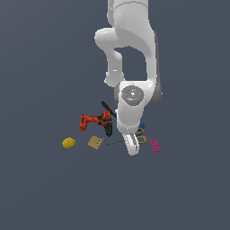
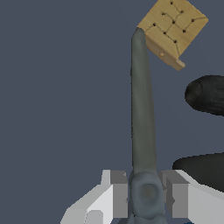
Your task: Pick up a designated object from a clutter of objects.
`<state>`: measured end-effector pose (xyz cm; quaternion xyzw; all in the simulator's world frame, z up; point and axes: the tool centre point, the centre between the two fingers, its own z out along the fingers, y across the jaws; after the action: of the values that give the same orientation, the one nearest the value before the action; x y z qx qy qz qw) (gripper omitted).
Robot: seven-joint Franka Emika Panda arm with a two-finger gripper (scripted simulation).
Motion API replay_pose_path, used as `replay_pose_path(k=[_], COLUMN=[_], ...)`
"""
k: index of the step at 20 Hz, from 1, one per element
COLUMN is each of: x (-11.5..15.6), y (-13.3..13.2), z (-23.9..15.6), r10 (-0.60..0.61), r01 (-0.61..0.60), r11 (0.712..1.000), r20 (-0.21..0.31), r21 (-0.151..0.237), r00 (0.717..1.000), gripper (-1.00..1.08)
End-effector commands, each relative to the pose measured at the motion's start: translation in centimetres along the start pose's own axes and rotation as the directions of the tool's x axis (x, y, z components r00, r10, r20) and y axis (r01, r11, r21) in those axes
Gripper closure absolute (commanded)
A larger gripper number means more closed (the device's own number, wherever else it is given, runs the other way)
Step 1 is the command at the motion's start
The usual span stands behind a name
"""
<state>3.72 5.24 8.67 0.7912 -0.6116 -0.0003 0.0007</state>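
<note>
Scissors blades are looking like dull grey metal; block is showing matt tan wood; arm is gleaming glossy white.

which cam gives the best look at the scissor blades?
Wrist view. The scissors' grey blades run long and unobstructed from the pivot, which sits between the jaws of the gripper, out to the tan block. The exterior view shows only a thin dark sliver of blade and the orange-yellow loops beside the arm.
</note>
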Motion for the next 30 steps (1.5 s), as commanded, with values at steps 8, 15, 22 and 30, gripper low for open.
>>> replay_pose_path(k=[8,15,22,30], x=[1.8,3.1,4.4,5.3], y=[-0.2,-0.5,-0.9,-1.3], z=[-10.6,-18.3,-25.5,-31.0], r10=[0.000,0.000,-0.001,-0.003], r01=[0.000,0.000,0.001,0.003], r11=[1.000,1.000,1.000,1.000], r20=[0.000,0.000,0.000,0.000], r21=[0.001,0.001,0.001,0.001], r00=[1.000,1.000,1.000,1.000], gripper=[1.08,1.08,1.08,1.08])
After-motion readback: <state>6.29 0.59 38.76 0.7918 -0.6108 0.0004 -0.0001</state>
